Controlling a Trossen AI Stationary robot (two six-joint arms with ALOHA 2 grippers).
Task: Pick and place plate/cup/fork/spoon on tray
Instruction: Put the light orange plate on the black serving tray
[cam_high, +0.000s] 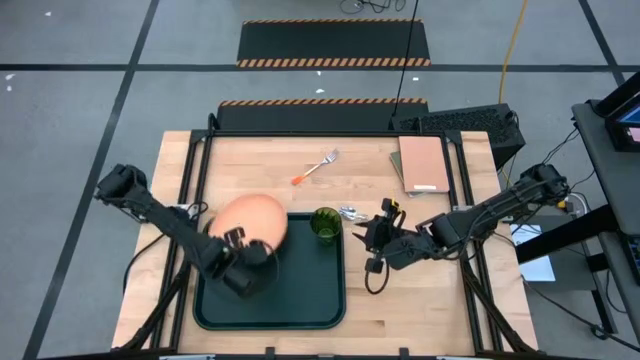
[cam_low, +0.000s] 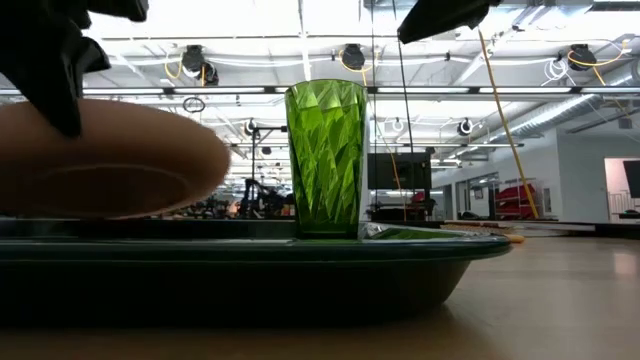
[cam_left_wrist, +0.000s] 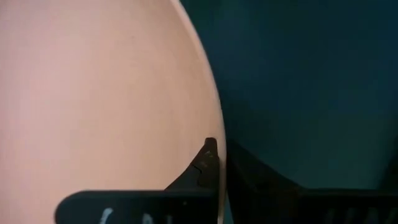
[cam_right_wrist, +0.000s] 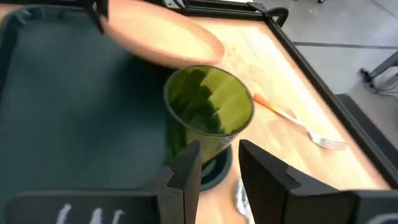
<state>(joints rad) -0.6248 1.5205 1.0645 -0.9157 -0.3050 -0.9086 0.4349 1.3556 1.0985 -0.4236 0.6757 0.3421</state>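
Note:
The salmon-orange plate (cam_high: 250, 217) hangs over the far left corner of the dark green tray (cam_high: 300, 300), held by my left gripper (cam_high: 244, 240), which is shut on its near rim. The green cup (cam_high: 325, 222) stands upright in the tray's far right corner. The spoon (cam_high: 352, 212) lies on the table just right of the cup. The fork (cam_high: 318, 167) lies on the table farther back. My right gripper (cam_high: 365, 238) is open and empty beside the tray's right rim, its fingers pointing at the cup (cam_right_wrist: 208, 112). My left gripper pinches the plate's near rim (cam_left_wrist: 216, 149) between its two fingers, one finger (cam_left_wrist: 205, 165) on the top face and the other beneath. The fingers come from the table's near side, slanting down. In the low view the plate (cam_low: 100, 160) hangs about level, above the tray's floor.
A tan pad (cam_high: 423, 163) lies at the table's far right. Black frame rails run along the table's left and right sides. The tray's near half (cam_high: 270, 295) holds nothing. Bare wood lies right of the tray, under my right arm.

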